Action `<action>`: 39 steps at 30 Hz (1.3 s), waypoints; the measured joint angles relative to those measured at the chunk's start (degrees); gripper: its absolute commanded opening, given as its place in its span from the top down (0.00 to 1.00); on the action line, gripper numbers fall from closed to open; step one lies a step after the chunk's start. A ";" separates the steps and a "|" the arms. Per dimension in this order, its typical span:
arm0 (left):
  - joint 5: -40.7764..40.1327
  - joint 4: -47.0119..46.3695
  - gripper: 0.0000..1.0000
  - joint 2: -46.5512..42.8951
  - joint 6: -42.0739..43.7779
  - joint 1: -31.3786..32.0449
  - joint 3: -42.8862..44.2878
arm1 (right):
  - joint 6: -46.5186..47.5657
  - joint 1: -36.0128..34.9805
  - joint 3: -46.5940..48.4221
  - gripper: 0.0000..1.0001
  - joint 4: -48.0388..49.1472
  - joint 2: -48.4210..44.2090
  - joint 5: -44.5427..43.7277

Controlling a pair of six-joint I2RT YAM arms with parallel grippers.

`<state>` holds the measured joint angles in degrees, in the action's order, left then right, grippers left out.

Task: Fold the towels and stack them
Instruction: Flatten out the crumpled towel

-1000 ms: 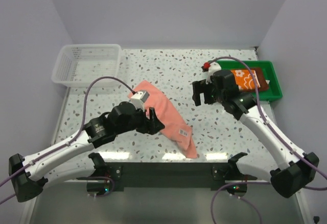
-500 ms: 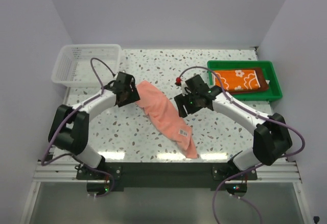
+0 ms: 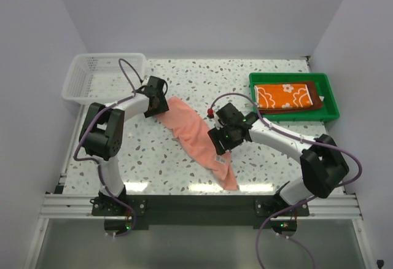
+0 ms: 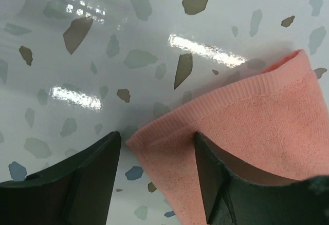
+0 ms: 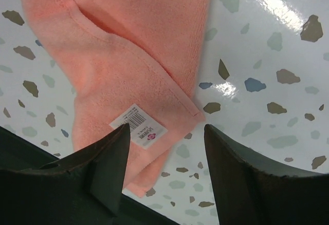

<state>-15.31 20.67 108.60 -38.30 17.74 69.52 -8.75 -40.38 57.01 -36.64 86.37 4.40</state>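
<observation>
A salmon pink towel [image 3: 198, 137] lies loosely folded in a long diagonal strip on the speckled table, its white label [image 3: 218, 158] facing up. My left gripper [image 3: 161, 107] is open, low over the towel's upper-left corner [image 4: 169, 140], one finger on each side of that corner. My right gripper [image 3: 221, 144] is open just above the towel's right edge near the label [image 5: 140, 126]. An orange flower-pattern towel [image 3: 285, 95] lies folded on a dark brown towel [image 3: 314, 101] in the green tray [image 3: 331, 94]. The hot pink towel is out of view.
A white mesh basket [image 3: 101, 77] stands at the table's back left. The green tray is at the back right. The towel's lower tip [image 3: 229, 180] reaches near the table's front edge.
Both arms have reached out and down: the left gripper moved up-left to the towel's far corner, the right gripper moved left and down to the labelled edge. The towel has barely shifted.
</observation>
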 measured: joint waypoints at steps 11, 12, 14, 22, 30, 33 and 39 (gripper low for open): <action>-1.79 0.63 0.50 3.41 2.03 0.02 3.67 | -3.96 0.20 -4.83 0.40 1.14 3.04 -2.10; -1.86 0.55 0.55 3.56 2.14 0.02 3.80 | -4.22 0.33 -5.20 0.41 1.77 3.74 -2.12; -1.84 0.24 0.61 3.74 2.36 0.02 3.93 | -4.72 0.72 -6.05 0.43 3.32 4.79 -1.97; -1.05 -0.94 0.86 4.07 3.30 0.26 4.11 | -5.35 2.38 -6.34 0.45 6.91 4.72 -0.28; -1.01 -1.27 0.91 4.11 4.48 0.39 4.11 | -5.14 8.85 -7.45 0.59 10.99 4.42 3.74; -0.98 -1.31 0.92 4.11 4.85 0.39 4.11 | -5.14 9.27 -7.67 0.64 11.63 4.44 4.76; -0.98 -1.31 0.93 4.11 5.01 0.42 4.11 | -5.18 9.22 -8.48 0.77 12.83 4.44 6.60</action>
<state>-16.29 19.35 112.71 -33.30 18.15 73.63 -13.93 -31.16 48.53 -23.81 90.80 11.00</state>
